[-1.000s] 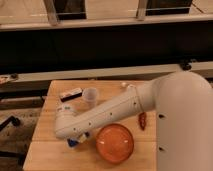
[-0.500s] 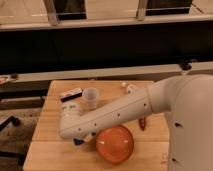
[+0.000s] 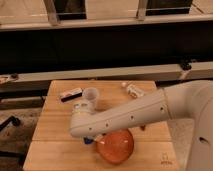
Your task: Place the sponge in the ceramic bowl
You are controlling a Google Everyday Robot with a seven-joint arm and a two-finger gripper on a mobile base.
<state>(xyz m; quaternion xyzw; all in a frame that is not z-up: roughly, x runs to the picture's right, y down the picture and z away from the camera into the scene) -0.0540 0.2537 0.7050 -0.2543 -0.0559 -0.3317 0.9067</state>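
Camera view looks down across a wooden table [image 3: 55,150]. Nearest, by the table's near edge, sits the orange bowl [image 3: 116,147], round and glossy, with its far rim partly covered by the arm.

Just left of the bowl, under the rounded end of the arm, is the gripper [image 3: 93,138]. Very little of it shows, as the arm hides most of it. Its jaws are closed, and they grip the sponge [image 3: 88,141]. Only a small blue patch of the sponge and, right of it, a pale part peek out below the arm, reaching the bowl's left rim but outside the bowl. So little of it shows that its long axis and the way it points cannot be made out. Whether the sponge touches the tabletop cannot be told.

The white arm [image 3: 125,116] runs from the robot's body at the right edge, across the middle of the table, down to the left.

Farther back stands a small clear cup [image 3: 91,94], upright, just beyond the end of the arm. Left of the cup lies a flat black-and-white object [image 3: 70,94], its length running left to right. Toward the far right corner lies a small pale item [image 3: 132,90], too blurred to identify.

Beyond the table runs a long pale ledge [image 3: 100,74] with dark space behind it.
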